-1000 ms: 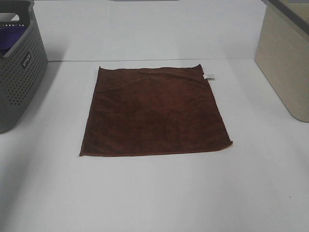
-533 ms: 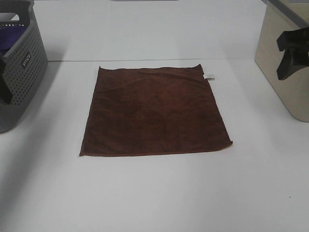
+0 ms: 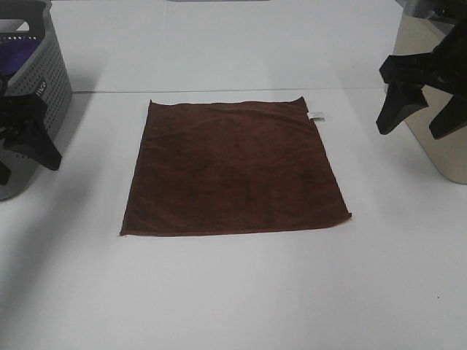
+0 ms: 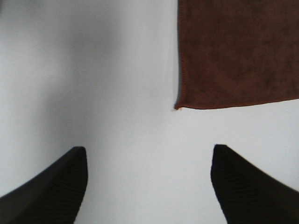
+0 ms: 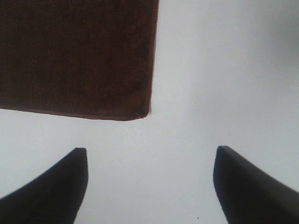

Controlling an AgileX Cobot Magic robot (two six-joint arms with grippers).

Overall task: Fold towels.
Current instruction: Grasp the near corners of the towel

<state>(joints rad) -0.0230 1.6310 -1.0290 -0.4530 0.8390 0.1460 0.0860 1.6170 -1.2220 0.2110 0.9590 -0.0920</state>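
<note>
Presently, both hands are held wide open and nothing is gripped. The left hand [image 3: 22,157] is positioned outboard of the towel [image 3: 233,171], beside the grey basket [image 3: 33,95]. The right hand [image 3: 414,124] is positioned outboard on the opposite side, in front of the beige bin [image 3: 438,157]. The towel is spread flat between the two hands and is touched by neither. In each wrist view, one near corner [image 4: 177,106] is seen just ahead of the parted fingers [image 4: 51,186].

For a clean first fold, each hand should be lowered onto its own corner and a single layer pinched at the hem. Both corners should be raised together and carried to the far edge, where the white tag [image 3: 315,115] is attached, so that the hems are aligned.

The surface [image 3: 241,292] is white and matte. Open room is available around the towel; contact with the basket and bin should be avoided.
</note>
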